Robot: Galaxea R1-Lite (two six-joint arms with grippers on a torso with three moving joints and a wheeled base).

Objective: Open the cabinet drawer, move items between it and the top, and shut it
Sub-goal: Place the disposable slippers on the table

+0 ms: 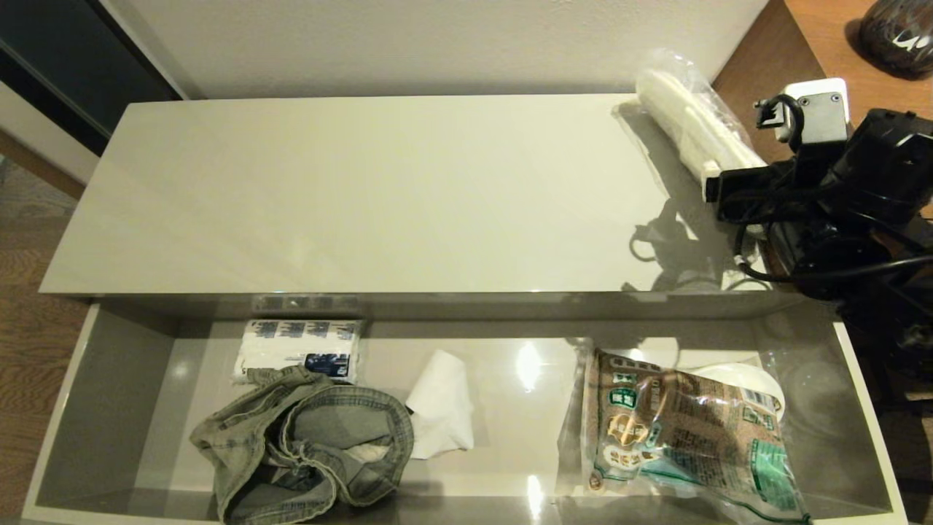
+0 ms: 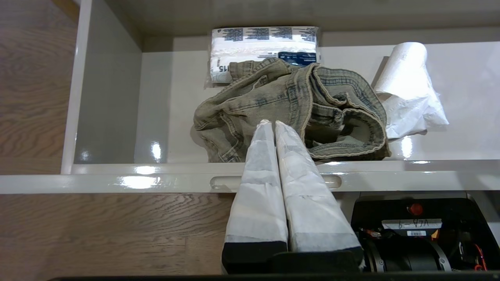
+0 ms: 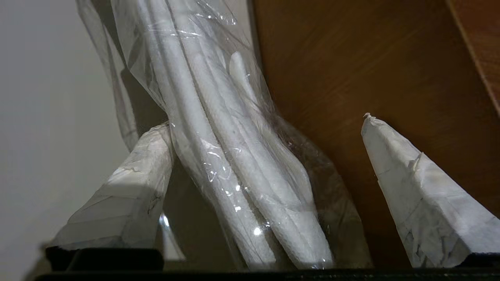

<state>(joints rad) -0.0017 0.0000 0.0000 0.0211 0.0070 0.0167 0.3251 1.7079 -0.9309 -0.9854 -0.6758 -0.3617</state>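
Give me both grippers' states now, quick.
Left gripper: shut, empty, in front of the open drawer.
Right gripper: open around the wrapped slippers.

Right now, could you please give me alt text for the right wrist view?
The right gripper stands open around the clear-wrapped white slippers, one finger touching the wrap, the other apart. Behind are the cream top and a brown wood panel.

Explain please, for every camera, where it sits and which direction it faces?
Head: high up, facing down at the top and open cabinet drawer; right hand shows beside the slippers.
Left wrist: behind the shut left hand, facing the denim garment.
Right wrist: behind the open right hand, facing the slippers.
Shared: head and left wrist both see the garment.
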